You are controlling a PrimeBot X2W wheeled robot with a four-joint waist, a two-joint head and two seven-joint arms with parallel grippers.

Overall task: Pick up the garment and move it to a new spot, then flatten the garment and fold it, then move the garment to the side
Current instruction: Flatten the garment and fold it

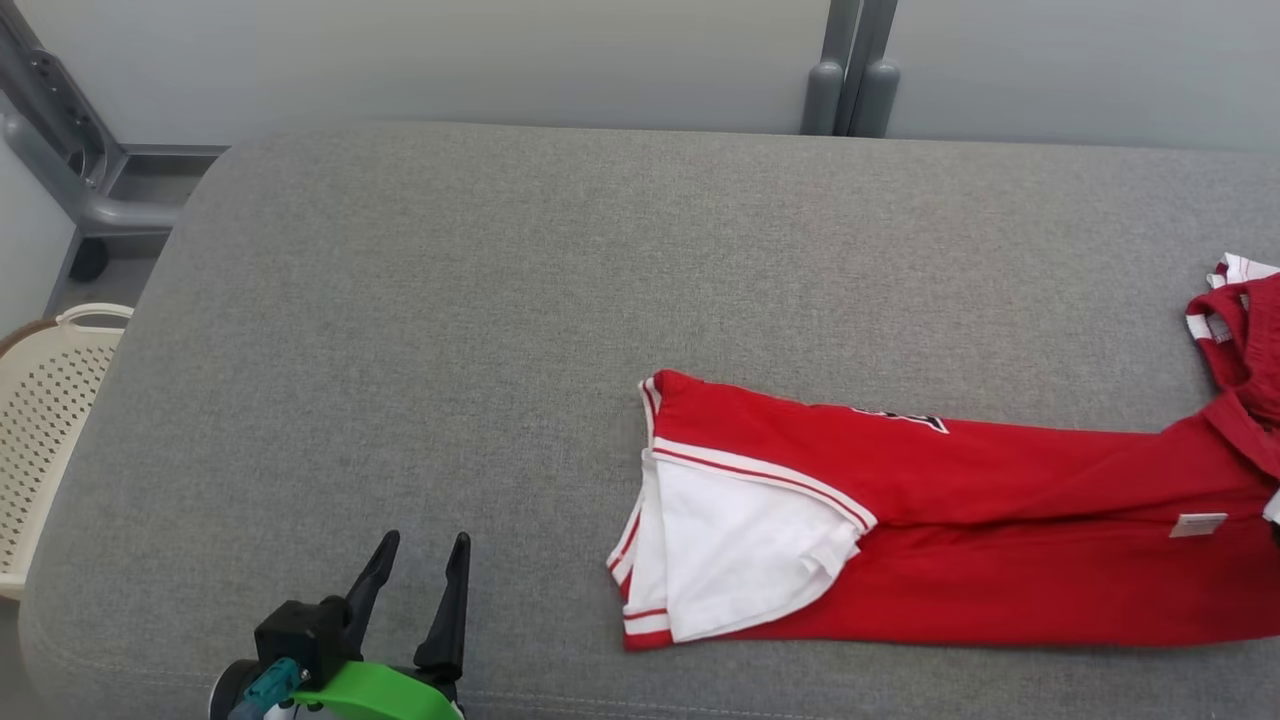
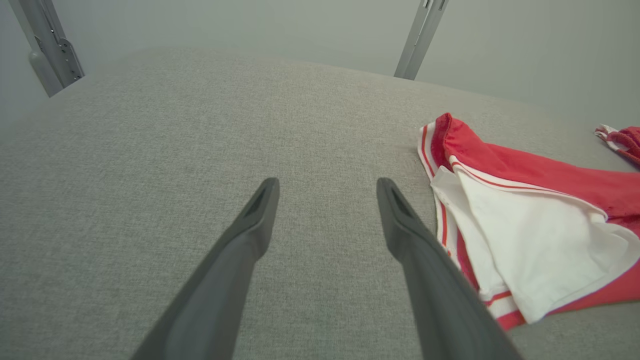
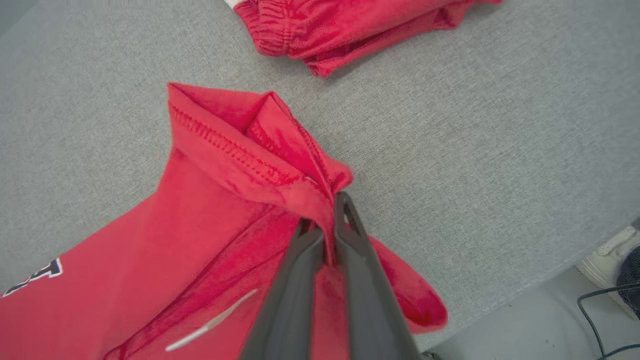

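Cream perforated plastic basket (image 1: 45, 400), left of grey upholstered surface (image 1: 450, 300): contents hidden. Red-and-white jersey garment (image 1: 1000, 520): right side, edge pinched by right gripper (image 3: 327, 220). Left gripper (image 1: 426, 540): spread, near left. Second red garment (image 1: 1245, 330): far right.

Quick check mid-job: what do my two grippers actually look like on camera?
The left gripper has two long, tapering black fingers on a black block, with a bright green collar behind it and a teal connector beside. The right gripper has the same dark grey, matte fingers with slotted tips.
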